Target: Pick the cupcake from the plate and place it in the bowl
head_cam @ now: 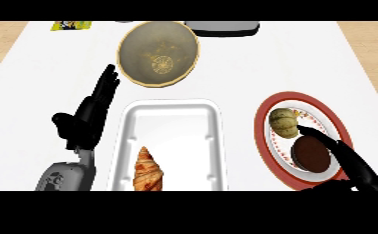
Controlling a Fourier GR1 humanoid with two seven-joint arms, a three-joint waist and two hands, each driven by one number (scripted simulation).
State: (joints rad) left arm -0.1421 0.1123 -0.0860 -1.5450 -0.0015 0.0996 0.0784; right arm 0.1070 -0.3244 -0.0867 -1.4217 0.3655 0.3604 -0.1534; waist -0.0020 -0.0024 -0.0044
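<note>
Nearest, at the lower edge, the right hand [353, 164] comes in over the red-rimmed plate [266, 128], fingers straight and spread, holding nothing. One finger lies along the edge of a dark brown cupcake [311, 154], seemingly touching it. Just beyond its fingertips sits a pale green squash [283, 119]. The bowl [159, 52] stands well away, up and left of this hand, past a white tray [171, 128] holding a croissant [148, 170]. The left hand [90, 118] rests open beside the tray. Risk: with cupcake and squash close together, closing fingers may nudge the neighbour or tip the chosen one.
</note>
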